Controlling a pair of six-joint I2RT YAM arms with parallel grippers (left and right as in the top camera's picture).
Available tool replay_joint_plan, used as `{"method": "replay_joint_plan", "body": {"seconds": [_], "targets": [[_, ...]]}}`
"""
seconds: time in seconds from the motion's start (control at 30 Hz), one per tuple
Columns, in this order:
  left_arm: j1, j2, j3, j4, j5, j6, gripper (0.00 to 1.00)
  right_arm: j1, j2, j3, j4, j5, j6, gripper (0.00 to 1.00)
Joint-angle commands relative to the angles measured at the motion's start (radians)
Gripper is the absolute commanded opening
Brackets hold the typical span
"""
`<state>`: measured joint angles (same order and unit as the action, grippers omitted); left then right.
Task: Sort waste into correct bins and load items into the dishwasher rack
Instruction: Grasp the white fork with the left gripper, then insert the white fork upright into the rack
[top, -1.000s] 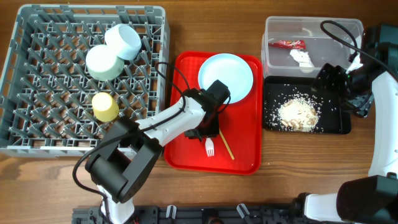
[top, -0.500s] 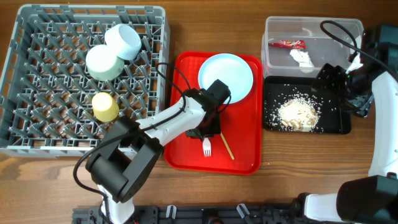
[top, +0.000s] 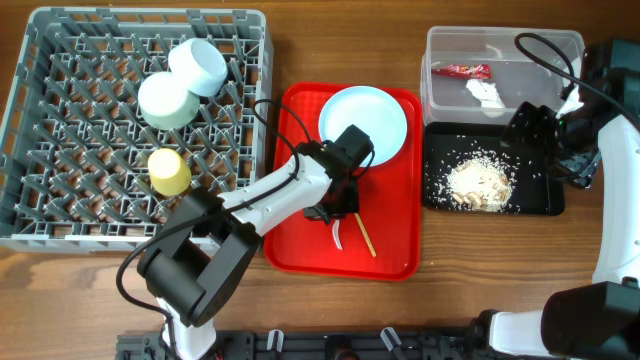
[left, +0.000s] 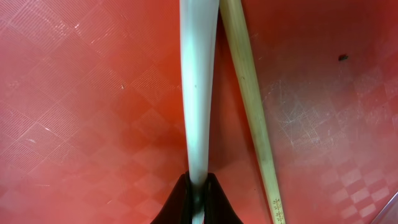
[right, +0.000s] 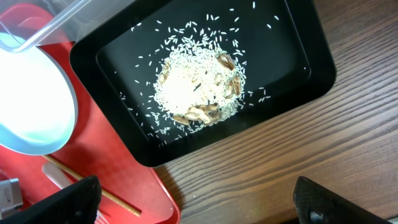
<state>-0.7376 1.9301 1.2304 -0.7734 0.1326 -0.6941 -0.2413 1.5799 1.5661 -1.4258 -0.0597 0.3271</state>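
White plastic fork (left: 199, 93): on the red serving tray (top: 300, 150), just left of a thin wooden chopstick (left: 249, 106); whether it rests on the tray floor or hangs just above it cannot be told.
Left gripper (left: 199, 200): jaws nearly closed, pinching the near end of the fork's handle between the 2 dark fingertips.
Left arm: stretched across the red serving tray, with the gripper near the tray's middle, just below the plate.
Right gripper (right: 196, 190): fingers spread wide and holding nothing, above the shallow black rectangular tray (right: 311, 56).
Whitish-beige rice-like food crumbs (right: 196, 93): heaped in the middle of the black tray, with loose grains scattered around.
Clear rectangular plastic tub (top: 545, 50): just behind the black tray, holding 1 red crinkled wrapper (top: 462, 70) and 1 small crumpled white tissue (top: 484, 92).
Pale blue-white round plate (top: 362, 122): on the far end of the red serving tray.
Large square grey-blue plastic crate (top: 60, 120): left of the red serving tray, carrying 2 bowls touching each other, a light green bowl (top: 165, 100) and a pale blue bowl (top: 197, 66), plus 1 small yellow cup (top: 170, 172) nearer the front.
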Motion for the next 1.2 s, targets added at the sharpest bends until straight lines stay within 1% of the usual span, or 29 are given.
{"method": "replay_joint_plan", "body": {"seconds": [0.0,0.23,0.43,0.47,0.57,0.63,0.83,1.03,1.17], "targets": [[-0.004,0.027,-0.026,0.001,-0.02,0.002,0.04,-0.002,-0.019,0.016,-0.001,-0.01,-0.013,1.0],[0.003,0.011,-0.026,-0.002,-0.026,0.002,0.04,-0.002,-0.019,0.016,-0.001,-0.01,-0.014,1.0],[0.048,-0.101,-0.021,-0.035,-0.095,0.009,0.04,-0.002,-0.019,0.016,-0.001,-0.01,-0.029,1.0],[0.062,-0.129,-0.016,-0.045,-0.106,0.026,0.04,-0.002,-0.019,0.016,-0.001,-0.01,-0.032,1.0],[0.109,-0.214,0.004,-0.066,-0.109,0.143,0.04,-0.002,-0.019,0.016,-0.001,-0.01,-0.032,1.0],[0.146,-0.263,0.014,-0.08,-0.116,0.19,0.04,-0.002,-0.019,0.016,0.0,-0.01,-0.032,1.0],[0.319,-0.393,0.018,-0.084,-0.14,0.382,0.04,-0.002,-0.019,0.016,-0.001,-0.01,-0.032,1.0],[0.47,-0.378,0.018,-0.075,-0.15,0.509,0.04,-0.002,-0.019,0.016,-0.001,-0.02,-0.032,1.0],[0.514,-0.343,0.018,-0.044,-0.149,0.51,0.04,-0.002,-0.019,0.016,-0.004,-0.02,-0.032,1.0]]}}
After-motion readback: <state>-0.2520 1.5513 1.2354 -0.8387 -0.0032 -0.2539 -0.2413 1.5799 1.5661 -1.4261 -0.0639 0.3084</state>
